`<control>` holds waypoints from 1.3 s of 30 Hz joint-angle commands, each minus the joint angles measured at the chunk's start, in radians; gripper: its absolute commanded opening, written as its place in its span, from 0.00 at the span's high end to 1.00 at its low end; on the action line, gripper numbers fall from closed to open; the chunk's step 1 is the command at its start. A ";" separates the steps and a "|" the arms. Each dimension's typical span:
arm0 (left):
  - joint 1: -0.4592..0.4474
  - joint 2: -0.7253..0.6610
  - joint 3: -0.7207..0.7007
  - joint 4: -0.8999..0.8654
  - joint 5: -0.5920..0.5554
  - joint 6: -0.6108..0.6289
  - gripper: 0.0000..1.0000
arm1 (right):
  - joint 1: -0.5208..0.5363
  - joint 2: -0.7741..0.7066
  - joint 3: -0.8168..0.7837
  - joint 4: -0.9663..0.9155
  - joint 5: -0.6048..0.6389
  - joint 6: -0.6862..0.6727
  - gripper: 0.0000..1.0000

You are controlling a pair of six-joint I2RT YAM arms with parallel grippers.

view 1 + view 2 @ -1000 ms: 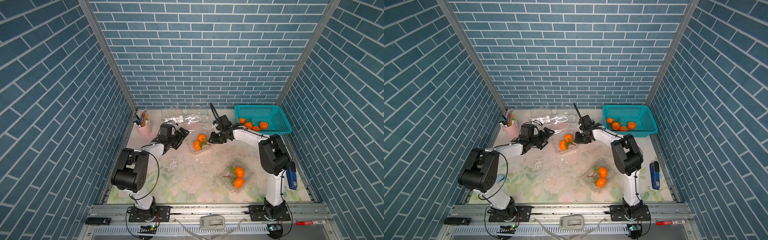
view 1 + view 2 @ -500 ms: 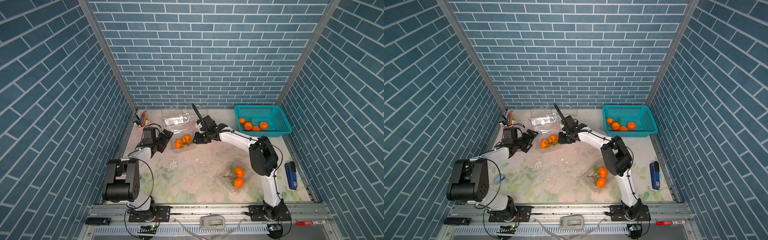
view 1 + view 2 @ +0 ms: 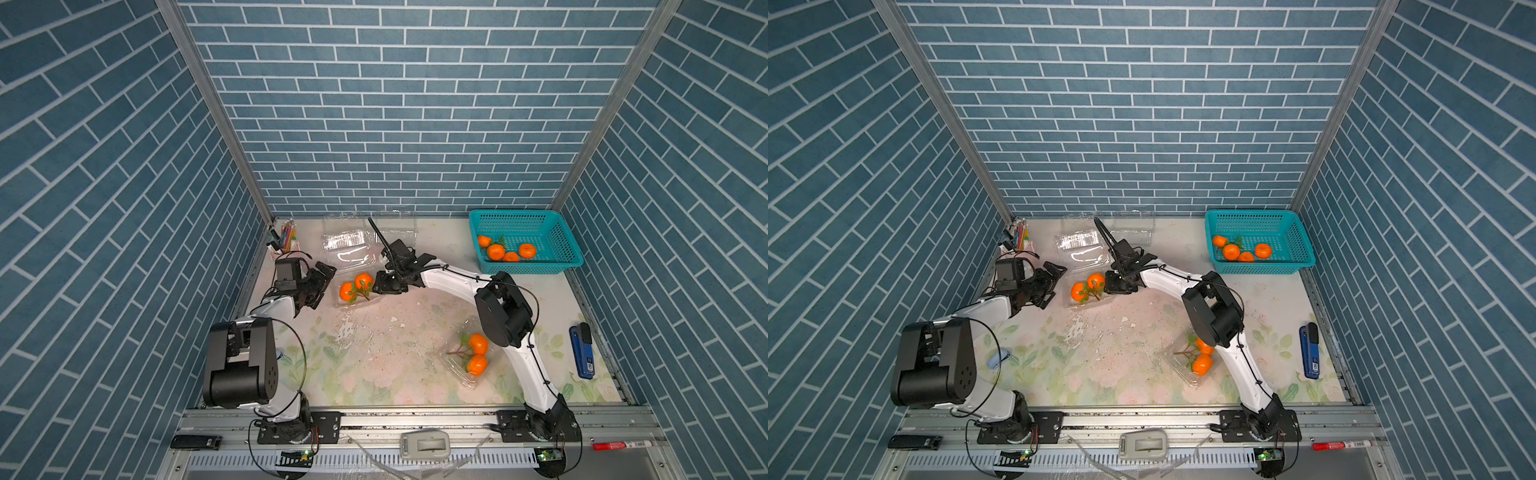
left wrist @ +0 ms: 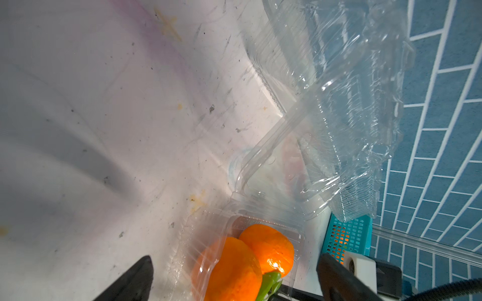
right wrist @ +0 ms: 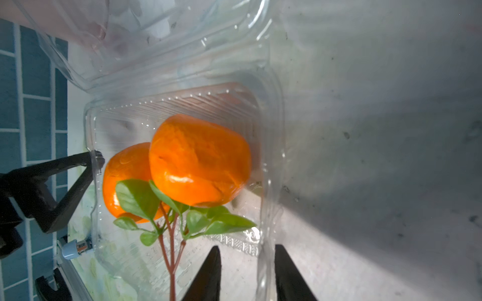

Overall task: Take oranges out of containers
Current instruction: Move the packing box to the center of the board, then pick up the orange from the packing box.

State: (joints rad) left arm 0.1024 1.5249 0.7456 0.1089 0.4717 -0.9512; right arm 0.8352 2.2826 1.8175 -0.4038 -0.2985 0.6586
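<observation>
Right wrist | right tool (image 5: 246, 247) narrow, astride container (image 5: 271, 146) rim | 2 oranges (image 5: 198, 159) inside | left tool (image 4: 234, 258) wide

Both top views hang high above the table's (image 3: 395, 345) front edge, looking steeply down toward its back edge, far enough to take in the whole surface. The wrist cameras sit low and close. They share one open container (image 4: 263, 213) holding two oranges (image 5: 198, 159), seen from opposite sides: left wrist facing rightward, right wrist leftward.
</observation>
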 commanded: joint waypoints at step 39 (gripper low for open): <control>-0.094 -0.154 -0.233 0.092 0.111 -0.031 0.01 | 0.077 0.057 0.123 -0.099 -0.097 -0.041 0.60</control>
State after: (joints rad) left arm 0.0177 1.3617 0.5220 0.1642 0.5850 -0.9749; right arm 0.9096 2.3154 1.9137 -0.4873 -0.3771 0.5987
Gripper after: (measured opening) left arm 0.994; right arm 0.400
